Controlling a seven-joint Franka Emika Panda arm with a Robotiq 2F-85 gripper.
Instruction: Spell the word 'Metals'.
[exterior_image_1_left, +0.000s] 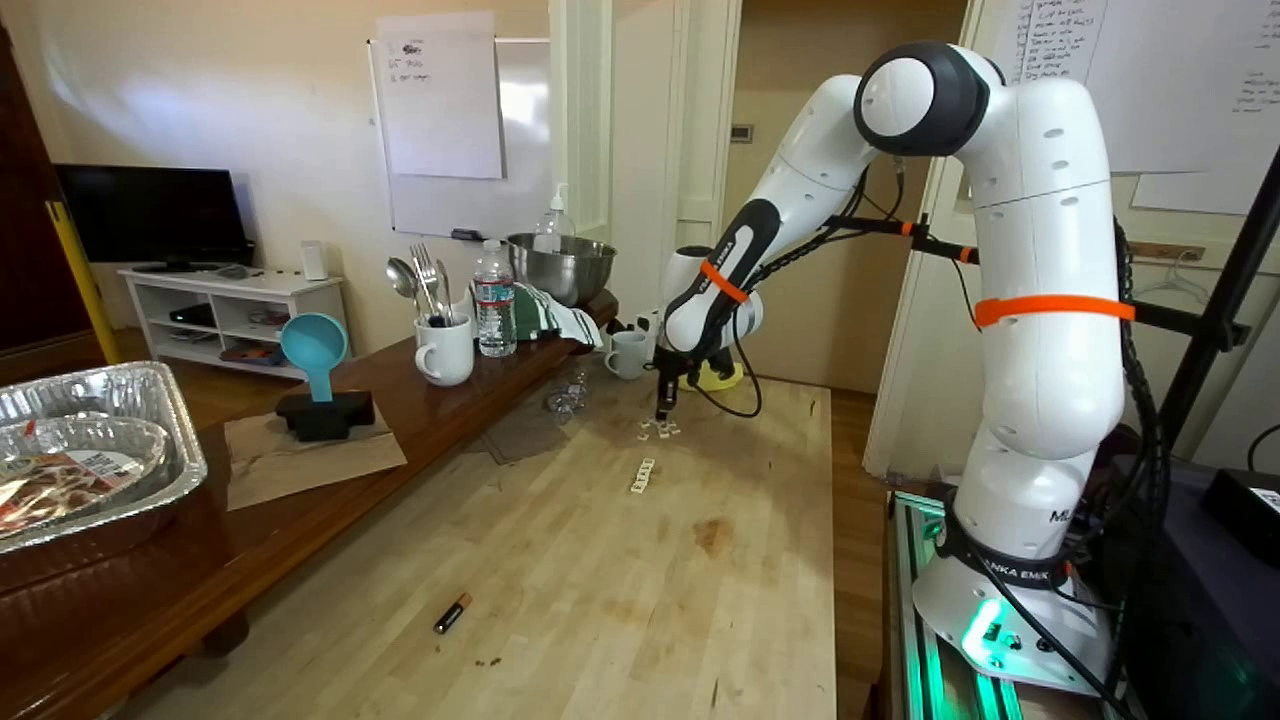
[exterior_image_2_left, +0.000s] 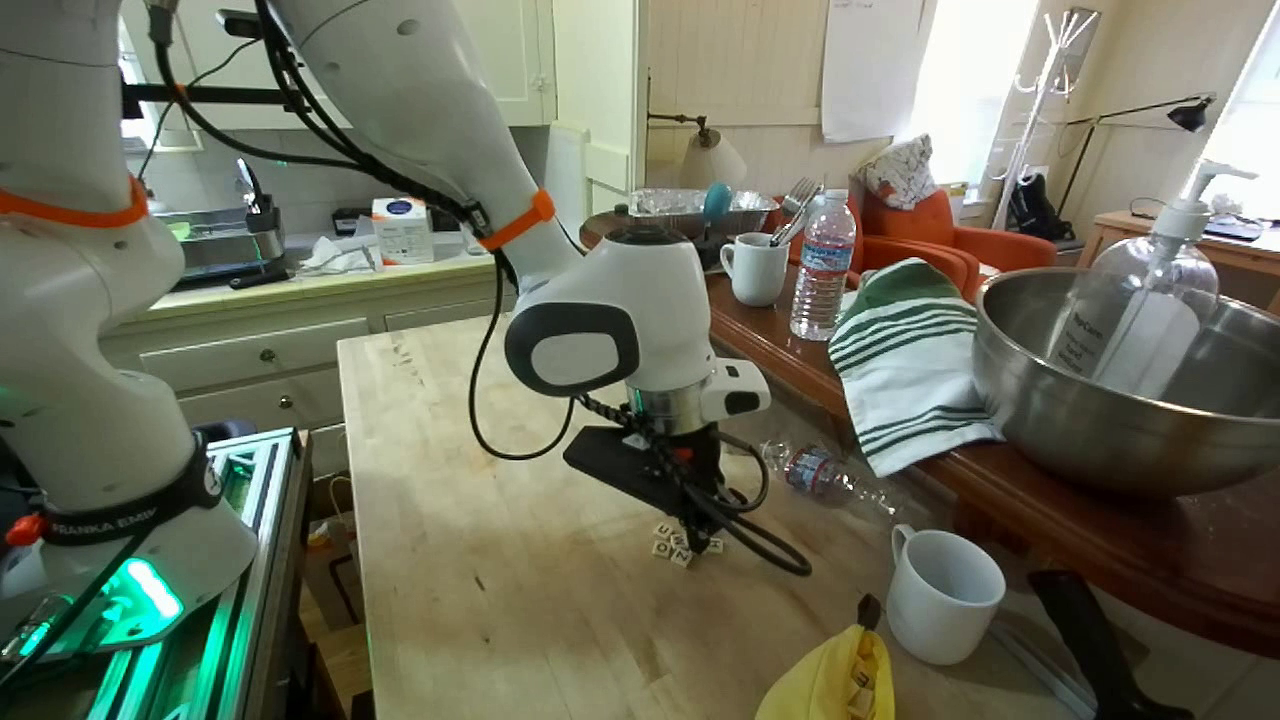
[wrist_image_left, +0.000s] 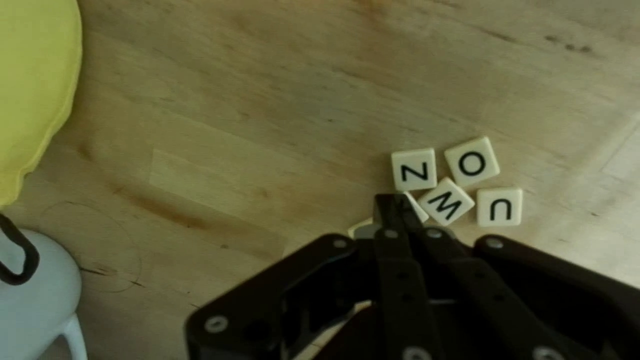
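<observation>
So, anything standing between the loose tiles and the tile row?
Nothing visible: in an exterior view, only tabletop shows between the loose tiles and the tile row. In the wrist view, the shut gripper partly hides some loose tiles.

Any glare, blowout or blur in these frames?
In an exterior view, glare on the whiteboard, tile row barely legible; in an exterior view, window blown out; wrist view dim, jaws nearly black, O tile crisp enough to read.
</observation>
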